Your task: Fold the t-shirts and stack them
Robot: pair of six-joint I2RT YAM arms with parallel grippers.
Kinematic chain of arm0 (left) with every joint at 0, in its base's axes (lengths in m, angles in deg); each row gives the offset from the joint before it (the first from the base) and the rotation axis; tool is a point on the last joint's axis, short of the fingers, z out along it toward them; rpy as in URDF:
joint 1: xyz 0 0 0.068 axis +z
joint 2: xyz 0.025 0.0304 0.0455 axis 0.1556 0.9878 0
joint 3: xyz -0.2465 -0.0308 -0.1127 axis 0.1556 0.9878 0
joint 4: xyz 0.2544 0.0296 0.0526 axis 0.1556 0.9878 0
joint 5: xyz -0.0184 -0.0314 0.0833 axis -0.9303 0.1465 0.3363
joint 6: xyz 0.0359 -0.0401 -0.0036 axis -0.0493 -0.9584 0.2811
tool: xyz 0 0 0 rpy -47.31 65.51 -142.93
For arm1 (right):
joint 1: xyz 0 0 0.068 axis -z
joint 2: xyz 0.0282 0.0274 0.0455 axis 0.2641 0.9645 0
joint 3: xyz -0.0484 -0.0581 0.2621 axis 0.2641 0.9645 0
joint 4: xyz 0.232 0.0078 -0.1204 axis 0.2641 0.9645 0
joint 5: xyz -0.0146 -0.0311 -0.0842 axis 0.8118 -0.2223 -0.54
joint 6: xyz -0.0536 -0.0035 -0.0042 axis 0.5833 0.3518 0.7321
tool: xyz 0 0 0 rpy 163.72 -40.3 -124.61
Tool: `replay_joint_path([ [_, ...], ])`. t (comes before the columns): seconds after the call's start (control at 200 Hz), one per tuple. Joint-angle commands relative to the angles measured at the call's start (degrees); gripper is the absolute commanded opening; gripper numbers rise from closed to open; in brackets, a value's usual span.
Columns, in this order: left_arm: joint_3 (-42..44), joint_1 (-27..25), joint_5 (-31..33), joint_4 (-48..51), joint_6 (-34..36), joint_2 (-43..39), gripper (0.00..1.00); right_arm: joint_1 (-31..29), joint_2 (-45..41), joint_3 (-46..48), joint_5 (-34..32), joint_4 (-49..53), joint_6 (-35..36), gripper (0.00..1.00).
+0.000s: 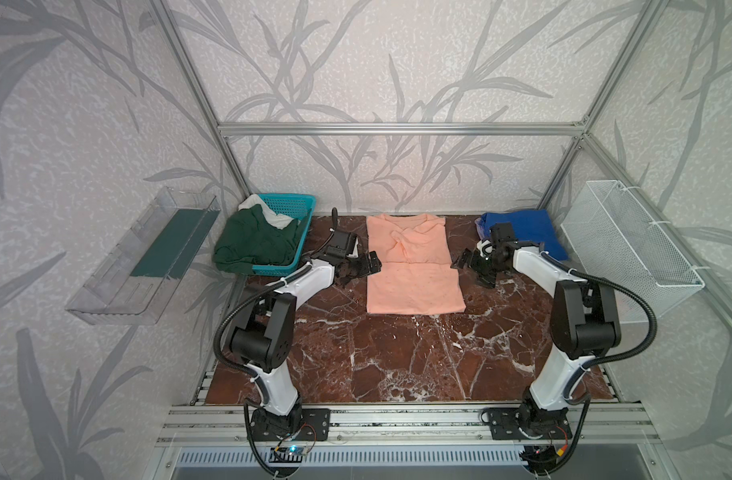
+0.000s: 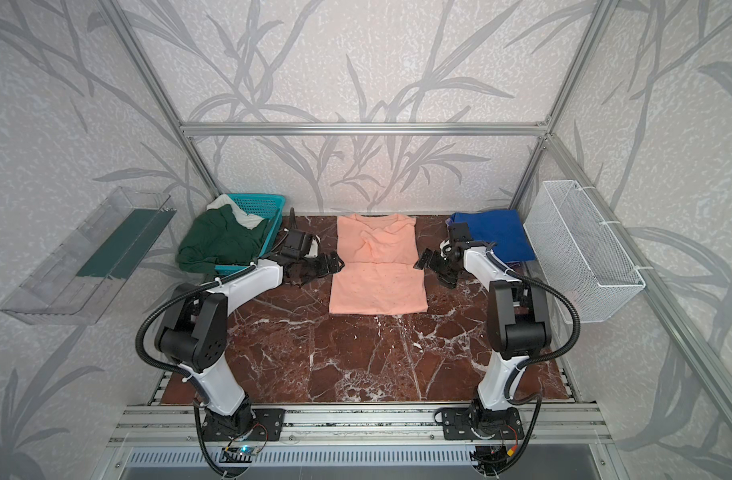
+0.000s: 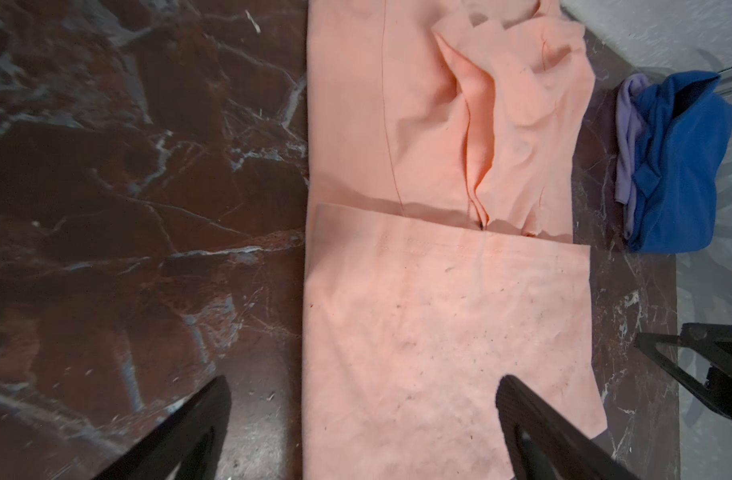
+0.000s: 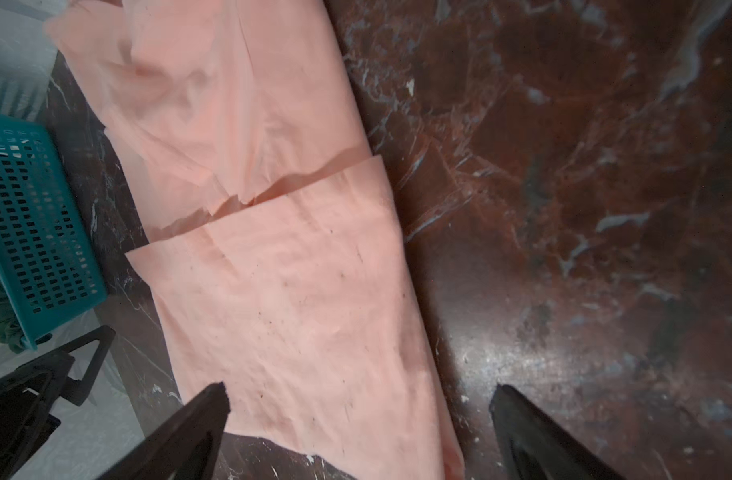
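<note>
A peach-pink t-shirt [image 1: 412,270] [image 2: 376,270] lies flat at the table's middle back, its sides folded in and its hem end folded up to the middle. My left gripper [image 1: 370,264] [image 3: 364,386] hovers open over the shirt's left edge, nothing between its fingers. Over the right edge my right gripper [image 1: 459,262] [image 4: 359,388] is open and empty too. A folded royal blue t-shirt [image 1: 530,230] [image 3: 680,166] rests at the back right. A dark green t-shirt [image 1: 252,243] and a white one [image 1: 277,219] spill from the teal basket [image 1: 291,203].
The teal basket [image 4: 31,228] stands at the back left, close to my left arm. A lilac cloth [image 3: 630,137] lies under the blue shirt. A clear plastic tray [image 1: 139,257] hangs on the left wall, a white wire basket [image 1: 630,249] on the right wall.
</note>
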Motion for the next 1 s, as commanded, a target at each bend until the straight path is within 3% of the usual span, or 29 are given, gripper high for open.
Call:
replay_joint_path([
  [0.0, 3.65, 0.31, 2.23, 0.33, 0.96, -4.45, 0.99, -0.13, -3.80, 5.05, 0.41, -0.48, 0.71, 0.99],
  [0.25, 14.40, -0.43, -0.34, -1.87, -1.39, -11.48, 0.91, -0.13, -9.47, 18.05, 2.29, -5.01, -1.85, 1.00],
  [0.64, 23.74, -4.52, -5.01, -8.40, -5.83, -10.19, 0.81, -1.48, -9.47, 25.56, 3.67, -10.94, -5.10, 0.70],
  [0.995, 26.85, -5.28, -6.23, -12.34, -7.42, -7.51, 0.69, -2.94, -6.65, 24.76, 2.41, -12.44, -7.05, 0.58],
])
